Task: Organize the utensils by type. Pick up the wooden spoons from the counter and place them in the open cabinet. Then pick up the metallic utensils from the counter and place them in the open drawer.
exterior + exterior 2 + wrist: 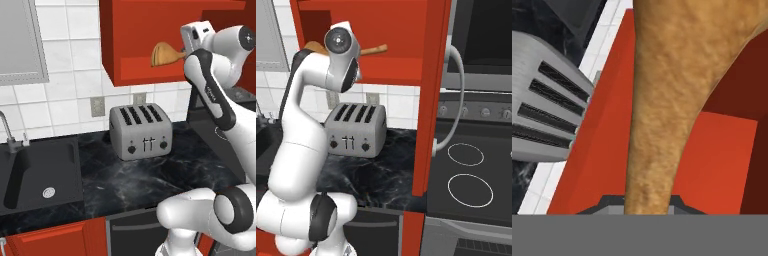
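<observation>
Wooden spoon clamped between fingers.

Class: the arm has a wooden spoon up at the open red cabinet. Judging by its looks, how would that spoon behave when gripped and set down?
The wooden spoon looks stiff, keeping a straight line from bowl to handle. Its rough, matte grain probably resists slipping. The rounded bowl might rock once released on the cabinet shelf.

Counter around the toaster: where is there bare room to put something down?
Dark counter is bare in front of the toaster, toward the front edge, and between the toaster and the sink. There is also room up at the red cabinet, where the gripper holds the wooden spoon at the shelf.
</observation>
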